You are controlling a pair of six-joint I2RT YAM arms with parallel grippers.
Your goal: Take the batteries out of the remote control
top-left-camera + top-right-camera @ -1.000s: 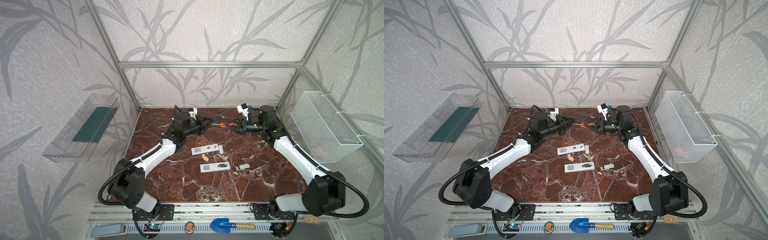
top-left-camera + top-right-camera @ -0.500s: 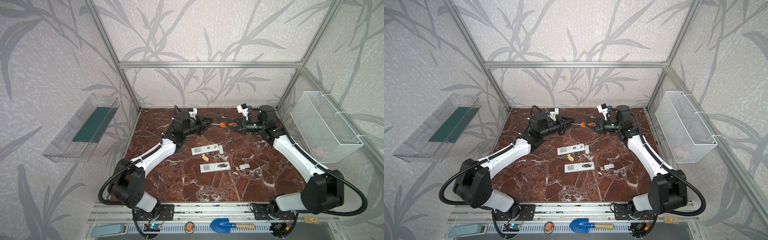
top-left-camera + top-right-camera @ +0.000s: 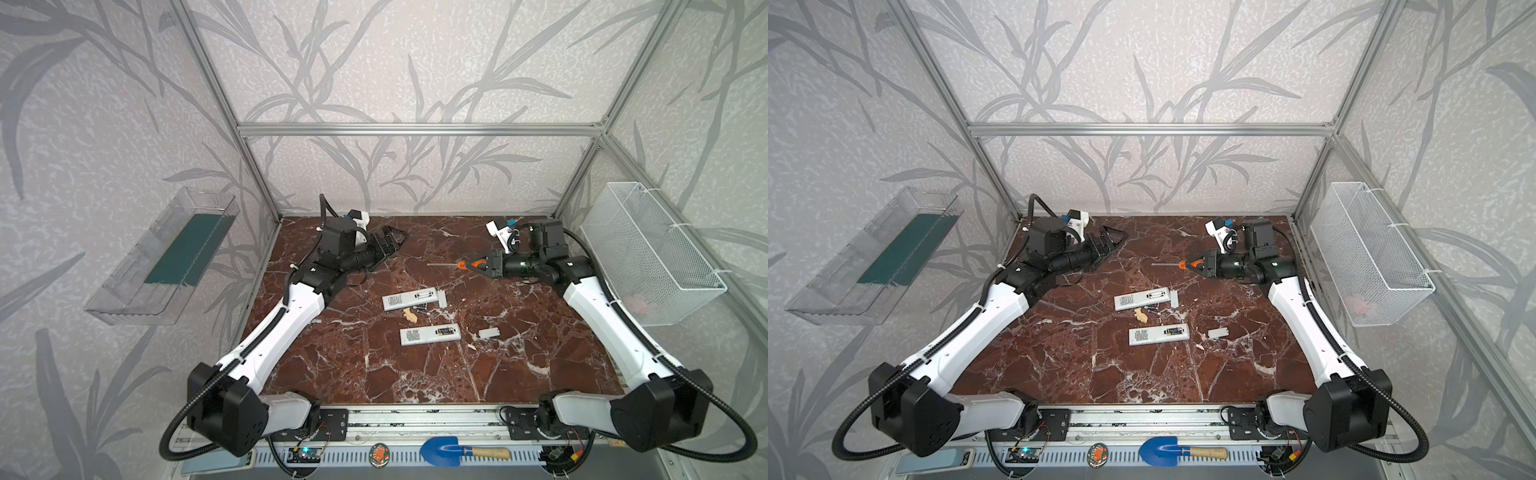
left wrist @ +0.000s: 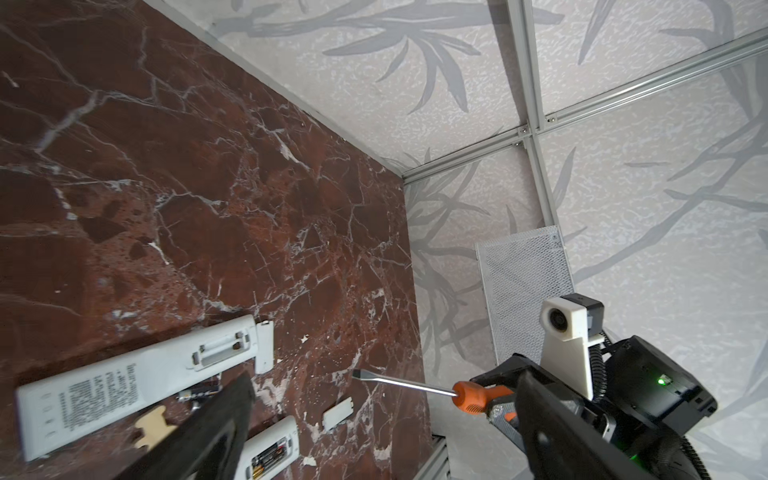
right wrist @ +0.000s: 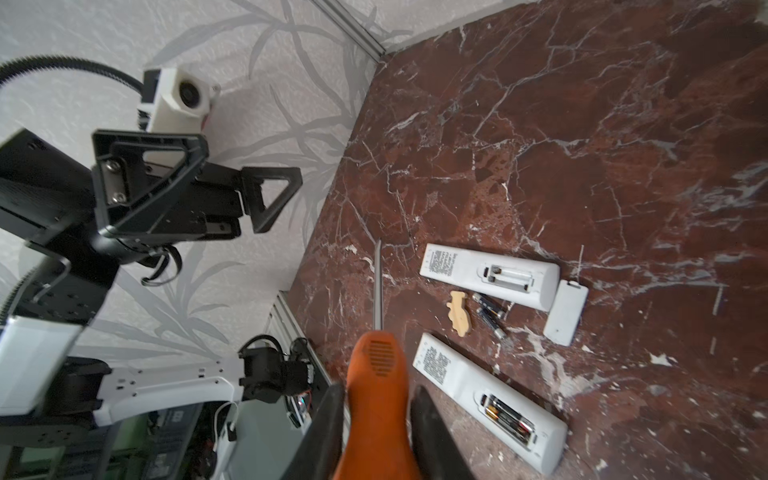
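**Both top views.** Marble tabletop (image 3: pixel 498 374), carrying:
- Remotes, two, white, backs up, near the centre: far remote (image 3: pixel 409 298) and near remote (image 3: pixel 430 334).
- Covers, two, small and white: far cover (image 3: pixel 443 298) just beside the far remote's right end, near cover (image 3: pixel 488 332) just right of the near remote.
- Wooden piece (image 3: pixel 410 314), one, between the remotes.
- Left gripper (image 3: pixel 397 245), toward the back-left corner, jaws spread wide, empty.
- Right gripper (image 3: pixel 471 264), toward the back-right corner, clamped on the one orange-handled screwdriver (image 3: pixel 453 264).

**Left wrist view.** Both remotes, both covers, and the screwdriver blade show.

**Right wrist view.**
- Loose batteries (image 5: pixel 489 315), seemingly two, just beside the far remote and the wooden piece. That remote's compartment is bare.
- Seated batteries (image 5: pixel 505 417) in the near remote's open compartment, number unclear.
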